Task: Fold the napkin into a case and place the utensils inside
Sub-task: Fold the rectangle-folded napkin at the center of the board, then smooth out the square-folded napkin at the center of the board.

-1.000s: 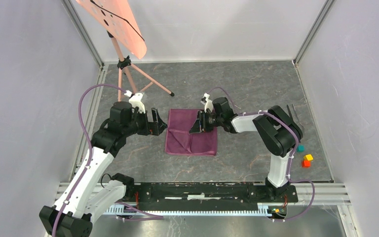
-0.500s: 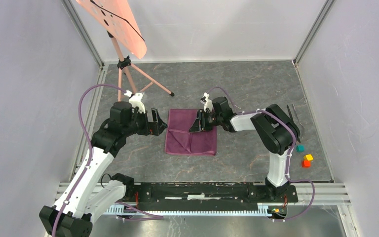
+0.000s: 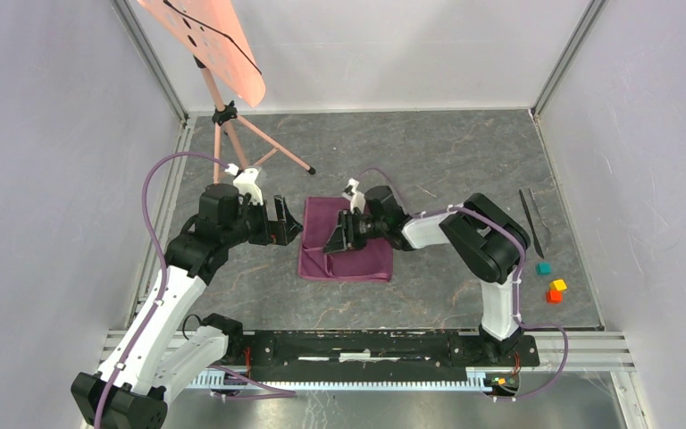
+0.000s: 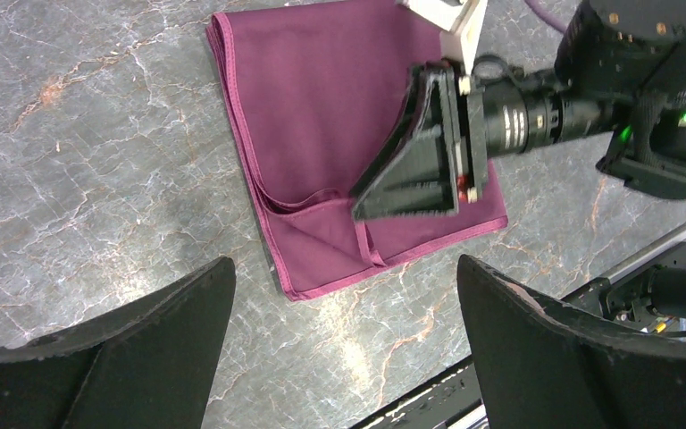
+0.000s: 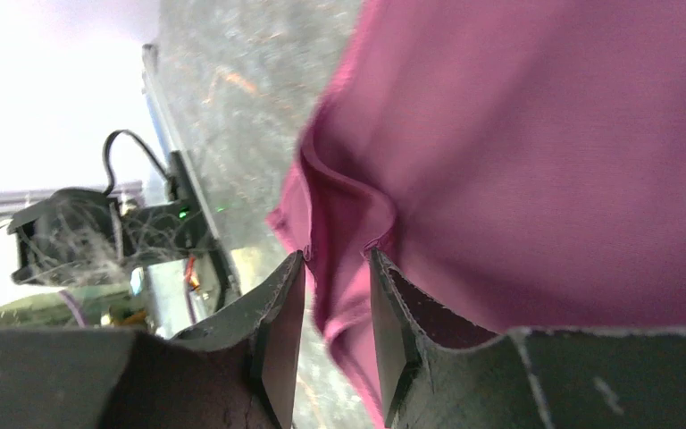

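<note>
right gripper (image 3: 330, 243) slid left across napkin (image 3: 368, 261), jaws pinching a cloth ridge | left gripper (image 3: 288, 221) spread, just left of napkin | we read: fold underway, 2 utensils (image 3: 532, 222) well right of napkin

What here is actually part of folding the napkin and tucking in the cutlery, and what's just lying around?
Part of the job: napkin, a fold pinched in the right gripper; utensils, off to the right; left gripper, open.
Just lying about: teal cube, yellow cube, orange cube, pink stand at the back.
</note>
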Action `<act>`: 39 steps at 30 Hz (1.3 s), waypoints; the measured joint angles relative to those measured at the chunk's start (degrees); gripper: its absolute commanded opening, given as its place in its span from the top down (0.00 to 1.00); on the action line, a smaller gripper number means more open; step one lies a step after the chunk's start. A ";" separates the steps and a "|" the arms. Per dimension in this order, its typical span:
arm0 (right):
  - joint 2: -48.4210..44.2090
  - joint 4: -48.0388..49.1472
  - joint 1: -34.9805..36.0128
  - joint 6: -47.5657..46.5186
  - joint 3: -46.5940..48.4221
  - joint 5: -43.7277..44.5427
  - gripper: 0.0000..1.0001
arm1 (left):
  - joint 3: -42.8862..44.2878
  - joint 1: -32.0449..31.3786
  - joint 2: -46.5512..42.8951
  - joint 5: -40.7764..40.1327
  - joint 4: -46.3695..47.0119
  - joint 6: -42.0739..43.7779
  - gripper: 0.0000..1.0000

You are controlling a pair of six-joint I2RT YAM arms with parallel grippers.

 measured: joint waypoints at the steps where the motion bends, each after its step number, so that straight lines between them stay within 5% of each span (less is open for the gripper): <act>1: 0.04 1.03 1.22 1.27 0.00 -0.07 0.61 | 0.00 0.00 0.00 0.00 0.00 0.00 0.00; 9: -2.43 12.28 8.04 9.27 -2.86 -3.96 0.48 | 0.00 0.00 -0.24 -1.01 0.00 0.02 0.00; 24: -15.21 -14.29 1.07 -13.11 -5.35 4.22 0.53 | -0.11 -0.37 8.48 -0.15 0.20 -4.22 0.04; 26: -16.37 -16.96 0.76 -15.61 -6.10 5.44 0.53 | -0.24 -1.88 12.79 -1.92 0.07 -6.32 0.11; 34: -24.68 -28.70 0.33 -26.45 -10.27 10.32 0.50 | -0.50 -12.92 23.19 -6.36 2.95 -12.92 0.69; 39: -30.08 -28.96 -1.11 -27.93 -14.23 9.62 0.37 | -2.29 -14.75 30.05 -7.13 7.76 -16.41 0.78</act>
